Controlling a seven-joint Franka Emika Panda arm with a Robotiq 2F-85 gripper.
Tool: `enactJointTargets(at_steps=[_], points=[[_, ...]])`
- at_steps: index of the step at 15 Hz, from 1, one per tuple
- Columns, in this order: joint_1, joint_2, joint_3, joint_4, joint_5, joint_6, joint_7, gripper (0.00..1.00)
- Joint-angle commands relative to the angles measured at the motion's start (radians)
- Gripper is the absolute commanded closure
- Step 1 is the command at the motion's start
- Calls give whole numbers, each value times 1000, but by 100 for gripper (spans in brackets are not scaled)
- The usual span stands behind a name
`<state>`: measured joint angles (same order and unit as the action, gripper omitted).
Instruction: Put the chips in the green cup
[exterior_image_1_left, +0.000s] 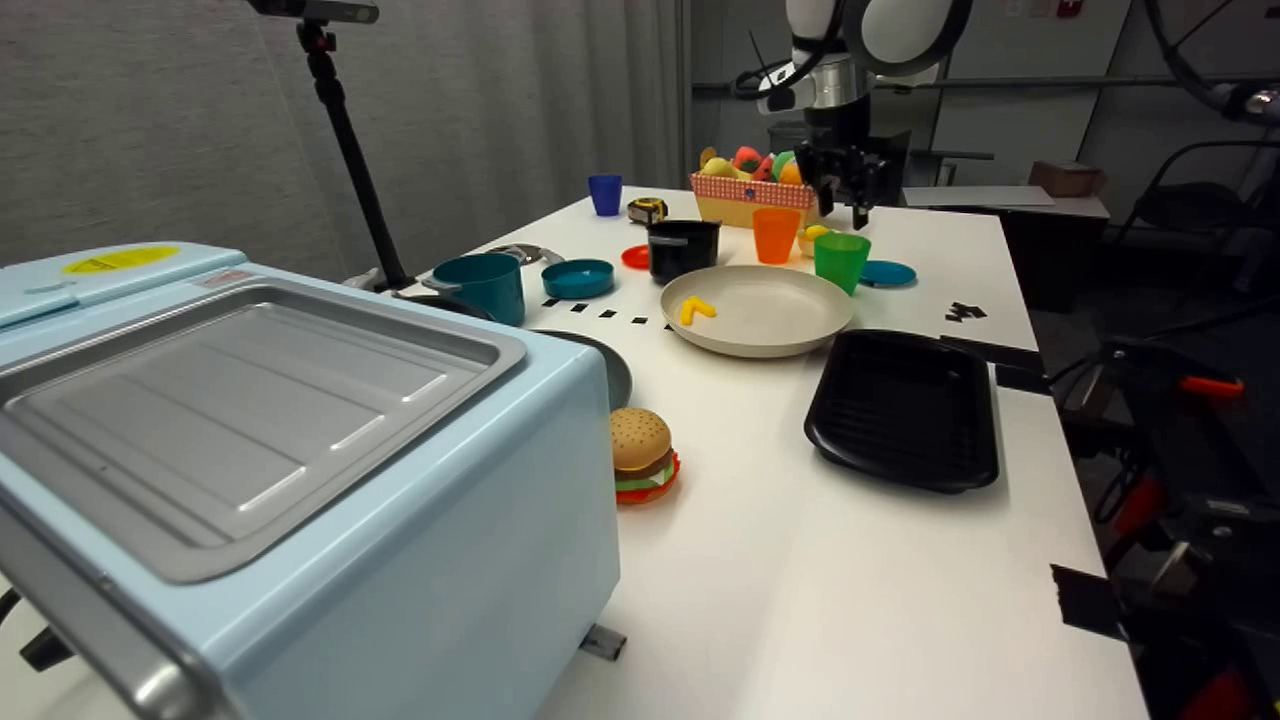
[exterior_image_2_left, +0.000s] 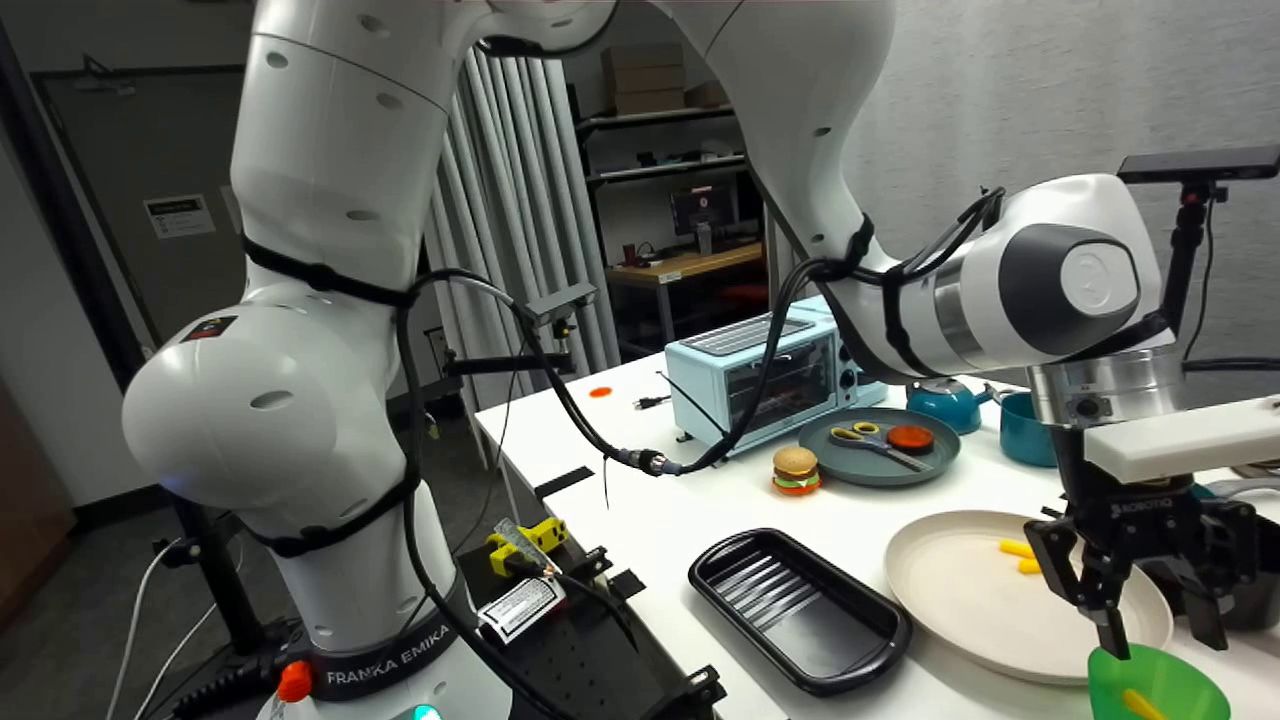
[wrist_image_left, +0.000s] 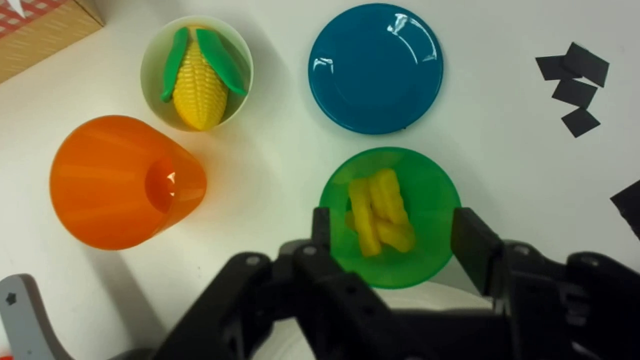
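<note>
Several yellow chips (wrist_image_left: 366, 215) lie inside the green cup (wrist_image_left: 430, 200), which stands upright beside the cream plate. My gripper (wrist_image_left: 391, 217) is over the cup's mouth in the wrist view, open, its fingers spread to either side with nothing held between them. In an exterior view the gripper (exterior_image_2_left: 1163, 638) hangs just above the green cup (exterior_image_2_left: 1150, 680), where a bit of yellow shows inside. More chips (exterior_image_1_left: 697, 310) rest on the cream plate (exterior_image_1_left: 770, 325), close together toward one side.
Around the green cup are an orange cup (wrist_image_left: 110, 185) on its own, a pale bowl (wrist_image_left: 150, 75) holding toy corn, and a blue dish (wrist_image_left: 375, 70). A black tray (exterior_image_1_left: 905, 410) adjoins the plate. The toy burger (exterior_image_1_left: 642, 455), black pot (exterior_image_1_left: 683, 250) and fruit basket (exterior_image_1_left: 755, 200) stand farther off.
</note>
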<state>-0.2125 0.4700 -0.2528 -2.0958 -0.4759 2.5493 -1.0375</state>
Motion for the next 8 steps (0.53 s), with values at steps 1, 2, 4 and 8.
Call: enactJointTargets(at_steps=[1,2,4,8], points=[[-1,-19,12,3,-20,-36,26,4],[-1,-12,19,10,-11,-33,29,1],[-1,1,38,29,8,-30,40,0],[4,35,84,81,35,-18,68,0]])
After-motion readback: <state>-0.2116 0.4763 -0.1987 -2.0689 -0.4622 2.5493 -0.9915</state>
